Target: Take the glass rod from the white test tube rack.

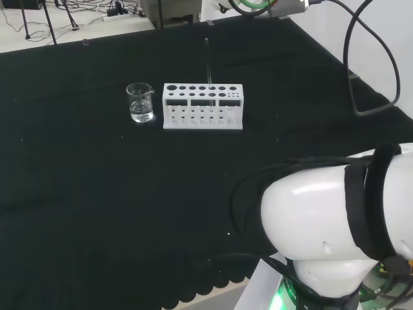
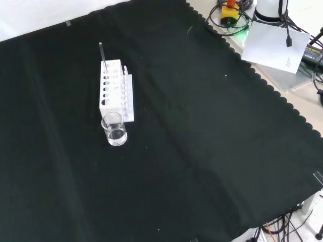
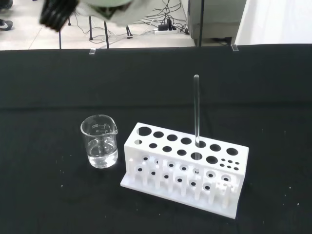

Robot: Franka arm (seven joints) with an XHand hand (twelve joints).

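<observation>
The white test tube rack (image 1: 202, 106) stands on the black cloth, left of the middle in the front view (image 2: 112, 88). A thin glass rod (image 1: 208, 61) stands upright in one of its holes and rises well above the rack (image 2: 102, 55). In the wrist view the rack (image 3: 185, 168) and the rod (image 3: 196, 109) lie some way ahead of the camera. A blurred black and white part of the hand (image 3: 102, 6) shows at that picture's edge, well apart from the rod. Nothing touches the rod.
A small clear beaker (image 1: 141, 102) with a little clear liquid stands just beside the rack's end (image 2: 115, 129) (image 3: 99, 141). The arm's white links (image 1: 322, 226) bulk at the head view's lower right. Cables and gear (image 2: 232, 15) lie beyond the cloth's scalloped edge.
</observation>
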